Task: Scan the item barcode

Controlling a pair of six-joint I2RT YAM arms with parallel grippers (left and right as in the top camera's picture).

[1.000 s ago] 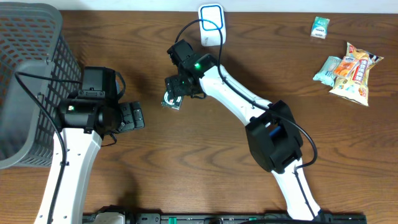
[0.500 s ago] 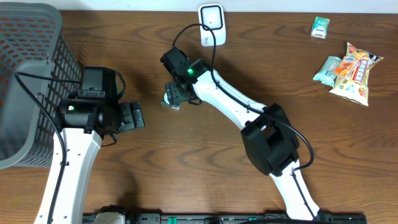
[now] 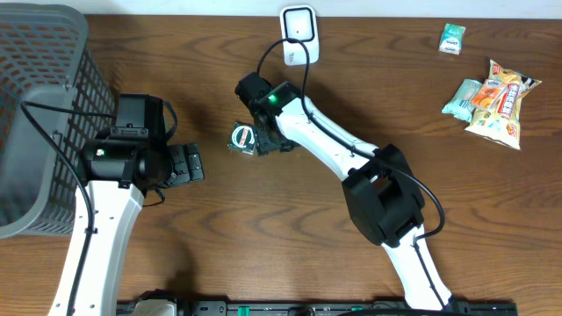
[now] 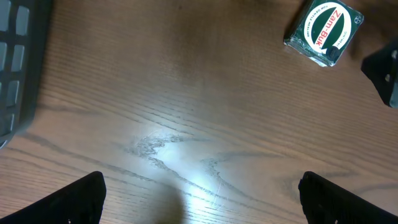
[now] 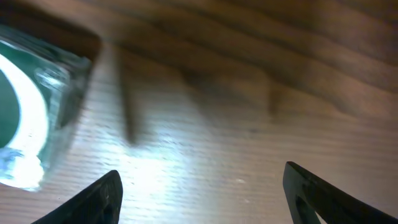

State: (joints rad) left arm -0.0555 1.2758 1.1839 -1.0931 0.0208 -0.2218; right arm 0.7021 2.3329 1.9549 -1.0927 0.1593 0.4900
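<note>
The item is a small green and white Zam-Buk box (image 3: 241,138) lying label-up on the wooden table; it also shows in the left wrist view (image 4: 323,31) and at the left edge of the right wrist view (image 5: 25,134). My right gripper (image 3: 264,139) stands just right of it, open, with only bare table between its fingers (image 5: 202,199). My left gripper (image 3: 189,164) is a short way to the box's left, wide open and empty (image 4: 202,199). The white scanner (image 3: 299,35) stands at the table's back edge. No barcode shows in any view.
A grey mesh basket (image 3: 39,114) fills the far left. Snack packets (image 3: 492,98) and a small green packet (image 3: 452,39) lie at the back right. My right arm's own cable (image 3: 290,53) loops over it.
My right gripper has come off the box and shifted a little to its right, its jaws narrowing slightly. The box now lies uncovered, label up. The left arm has not moved.
</note>
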